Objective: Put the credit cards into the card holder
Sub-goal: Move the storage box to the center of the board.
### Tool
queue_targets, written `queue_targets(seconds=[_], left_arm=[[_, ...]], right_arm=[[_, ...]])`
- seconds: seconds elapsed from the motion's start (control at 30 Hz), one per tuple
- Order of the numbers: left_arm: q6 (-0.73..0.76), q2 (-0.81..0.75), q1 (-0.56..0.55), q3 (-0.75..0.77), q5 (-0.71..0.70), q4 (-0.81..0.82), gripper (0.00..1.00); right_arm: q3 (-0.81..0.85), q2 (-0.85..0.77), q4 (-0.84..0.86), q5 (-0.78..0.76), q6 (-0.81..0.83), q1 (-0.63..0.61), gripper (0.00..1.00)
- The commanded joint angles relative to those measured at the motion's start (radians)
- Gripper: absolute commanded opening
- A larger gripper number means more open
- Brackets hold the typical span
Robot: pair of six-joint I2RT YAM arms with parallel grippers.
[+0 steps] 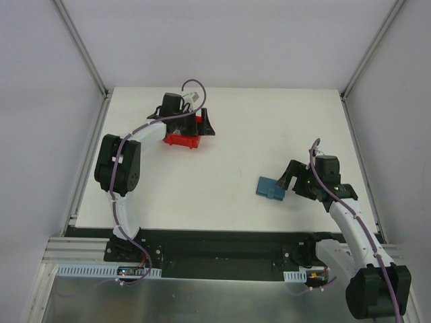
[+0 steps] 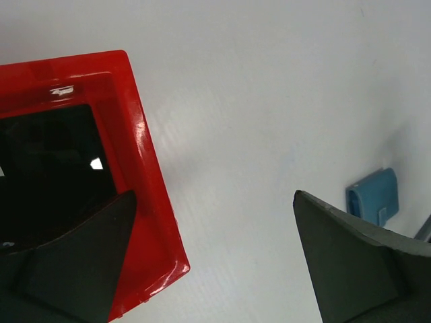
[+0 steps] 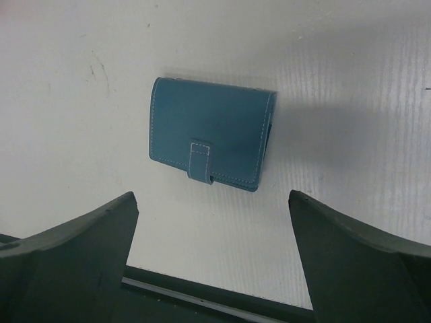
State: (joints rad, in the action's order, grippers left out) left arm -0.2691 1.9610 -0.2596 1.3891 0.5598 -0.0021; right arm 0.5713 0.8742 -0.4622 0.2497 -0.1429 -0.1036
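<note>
Teal card holder [image 3: 212, 138] closed on white desk [image 1: 222, 195], clasp tab [image 3: 201, 160] clear only from right wrist, right end effector [image 3: 211, 196] wide open, empty, near it, left end effector [image 2: 212, 202] wide open, empty, straddling red bin [image 2: 145, 182] rim

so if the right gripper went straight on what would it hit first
Most likely the card holder, lying closed on the table, centred ahead of the open right gripper. Depth is unclear, so it might meet the table just short of it.
</note>
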Motion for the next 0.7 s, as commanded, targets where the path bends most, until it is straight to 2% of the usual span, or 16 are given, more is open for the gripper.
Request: queue_targets(seconds=[0.0,0.33,0.53,0.67], left_arm=[[-0.131,-0.053,-0.101,-0.015,0.051,-0.012,0.99],[-0.335,-0.076,-0.273,0.004,-0.032,0.059,0.99],[-0.325,-0.114,-0.316,0.045,-0.049,0.059,0.99],[-0.25,-0.224,-0.313,0.001,-0.176,0.016,0.99]], right_arm=[[-0.008,-0.032,0.016,0.022,-0.032,-0.004,0.96],[-0.019,-0.061,0.026,0.033,-0.075,-0.004,0.96],[0.004,-0.024,0.089,0.086,-0.144,-0.007,0.98],[0.036,0.025,0.152,0.089,-0.198,-0.025,0.97]])
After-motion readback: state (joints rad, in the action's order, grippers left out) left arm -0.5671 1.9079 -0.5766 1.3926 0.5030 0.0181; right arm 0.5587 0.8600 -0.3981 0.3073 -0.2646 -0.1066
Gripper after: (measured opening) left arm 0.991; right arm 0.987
